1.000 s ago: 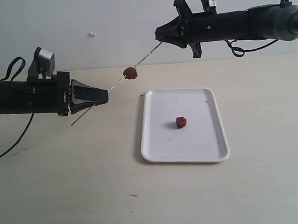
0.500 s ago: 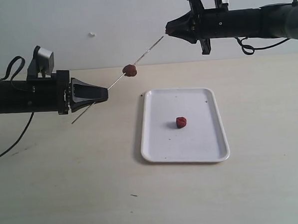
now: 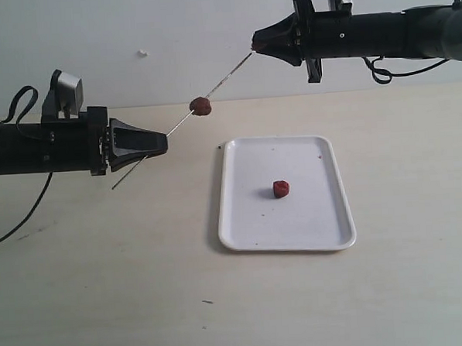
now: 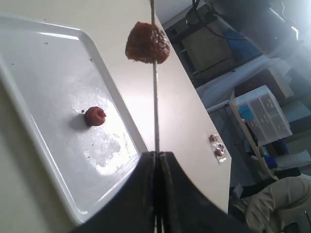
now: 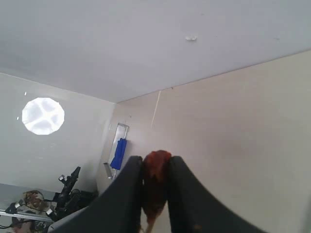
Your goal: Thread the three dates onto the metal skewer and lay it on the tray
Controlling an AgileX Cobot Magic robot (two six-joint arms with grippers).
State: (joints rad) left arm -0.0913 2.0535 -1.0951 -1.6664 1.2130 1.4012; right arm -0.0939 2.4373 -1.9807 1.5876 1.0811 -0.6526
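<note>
Skewer (image 3: 226, 79) tip beside right gripper (image 3: 258, 45) (date (image 5: 156, 167) in its grip)

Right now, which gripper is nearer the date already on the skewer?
Left. The left gripper clamps the skewer a short way below the threaded date; the right gripper, pinching another date, is up at the skewer's tip, farther off.

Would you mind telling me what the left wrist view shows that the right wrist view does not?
Only the left wrist view shows the flat white plastic tray with a wrinkled red-brown date lying on it, and the left gripper shut on the thin metal skewer carrying a threaded date. Only the right wrist view shows the right gripper pinching a third date. Both show the beige tabletop.
</note>
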